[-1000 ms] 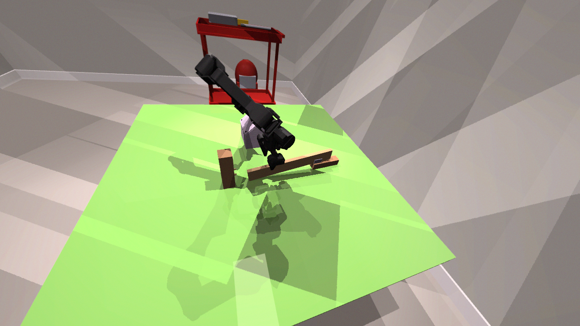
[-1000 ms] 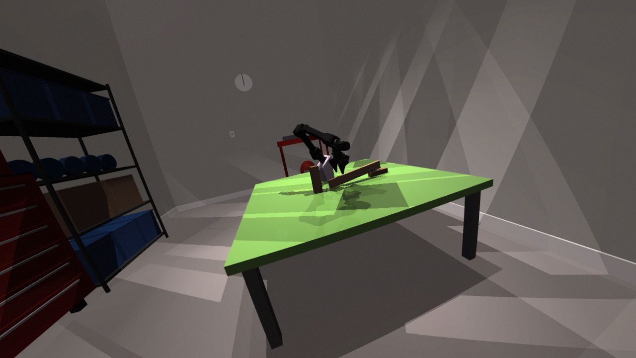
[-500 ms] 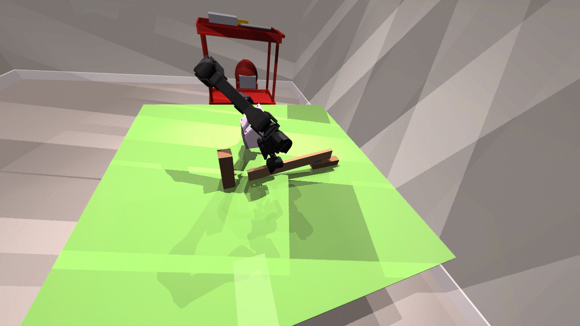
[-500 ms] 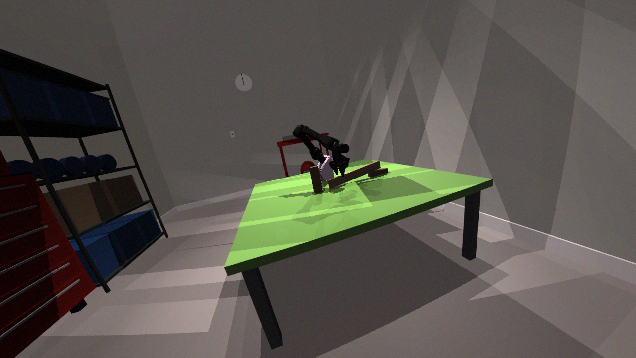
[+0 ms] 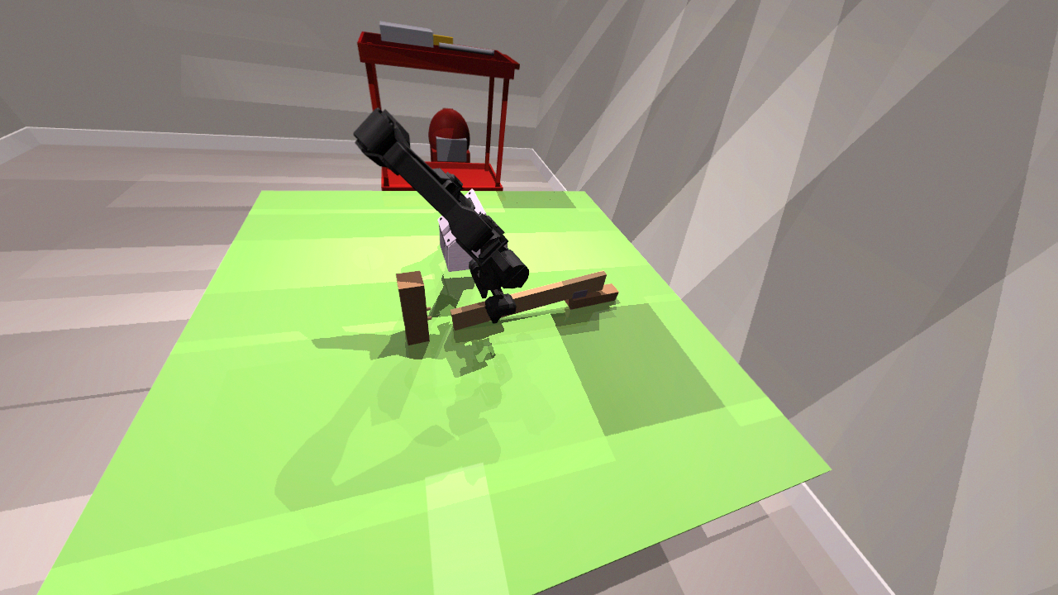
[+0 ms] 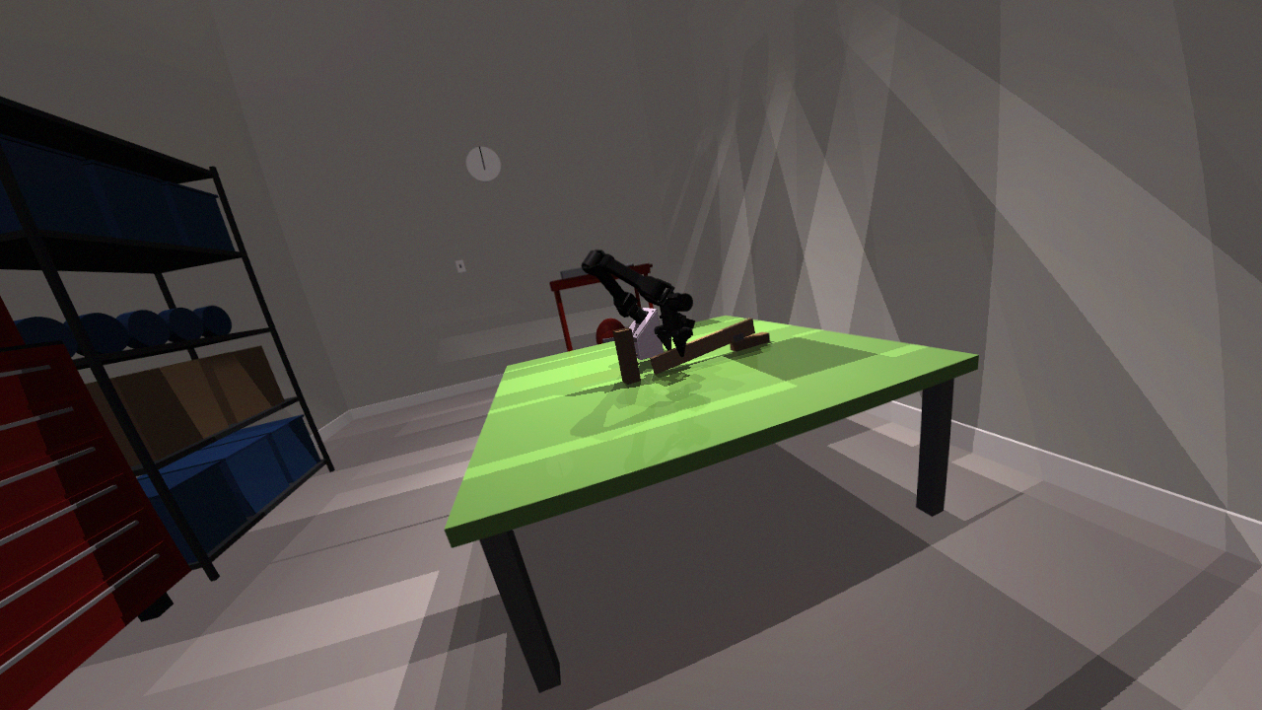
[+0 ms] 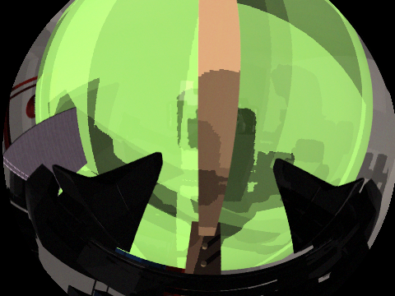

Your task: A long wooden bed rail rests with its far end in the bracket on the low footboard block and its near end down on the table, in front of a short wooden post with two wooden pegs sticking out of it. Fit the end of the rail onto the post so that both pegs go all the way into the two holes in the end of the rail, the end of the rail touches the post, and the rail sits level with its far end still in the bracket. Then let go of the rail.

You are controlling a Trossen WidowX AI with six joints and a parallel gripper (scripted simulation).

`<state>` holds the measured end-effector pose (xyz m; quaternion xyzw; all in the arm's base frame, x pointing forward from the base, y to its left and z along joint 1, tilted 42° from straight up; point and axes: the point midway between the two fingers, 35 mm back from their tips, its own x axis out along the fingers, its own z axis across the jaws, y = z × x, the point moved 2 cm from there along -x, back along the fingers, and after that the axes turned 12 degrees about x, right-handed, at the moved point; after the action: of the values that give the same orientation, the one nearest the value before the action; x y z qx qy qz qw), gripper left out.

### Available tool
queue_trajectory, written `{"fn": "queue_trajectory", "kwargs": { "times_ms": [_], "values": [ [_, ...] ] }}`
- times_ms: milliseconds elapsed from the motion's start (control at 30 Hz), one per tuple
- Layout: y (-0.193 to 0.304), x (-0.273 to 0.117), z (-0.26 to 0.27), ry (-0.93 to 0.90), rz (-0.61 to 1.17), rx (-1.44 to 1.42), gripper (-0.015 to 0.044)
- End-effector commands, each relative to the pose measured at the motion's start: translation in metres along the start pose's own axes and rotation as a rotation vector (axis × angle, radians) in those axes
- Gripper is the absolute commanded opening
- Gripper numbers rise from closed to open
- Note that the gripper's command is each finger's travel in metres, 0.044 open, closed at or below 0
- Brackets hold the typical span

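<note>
- Nearest to us in the top view lies the bare front of the bright green tabletop (image 5: 221, 444), crossed by the arm's shadow.
- Further in we see the short upright brown wooden post (image 5: 412, 307), standing on the tabletop; in the wrist view its 2 small pegs (image 7: 206, 253) show on the face turned toward the rail.
- Just beside the post, apart from it, lies the near end of the long light-brown wooden bed rail (image 5: 532, 297); it rests down on the tabletop, and the rail slopes upward away from the post.
- We find the black parallel-jaw tool (image 5: 498, 306) over the rail close to that near end, released and spread wide, holding nothing.
- In the wrist view its 2 dark fingers stand on either side of the rail, well clear of both its flanks.
- Beyond, the rail's far end sits in the bracket of the low wooden footboard block (image 5: 592, 290).
- Behind the arm stands a red metal cart (image 5: 437, 111).
</note>
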<state>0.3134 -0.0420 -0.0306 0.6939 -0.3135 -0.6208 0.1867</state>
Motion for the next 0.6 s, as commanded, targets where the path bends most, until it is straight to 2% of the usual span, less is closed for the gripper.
{"fn": "queue_trajectory", "kwargs": {
  "times_ms": [0, 467, 567],
  "values": [
    [0.0, 0.009, 0.005, -0.011, 0.008, -0.014, 0.044],
    [0.001, 0.029, 0.006, -0.01, 0.011, -0.015, 0.044],
    [0.001, 0.029, 0.006, -0.01, 0.011, -0.015, 0.0361]
  ]
}}
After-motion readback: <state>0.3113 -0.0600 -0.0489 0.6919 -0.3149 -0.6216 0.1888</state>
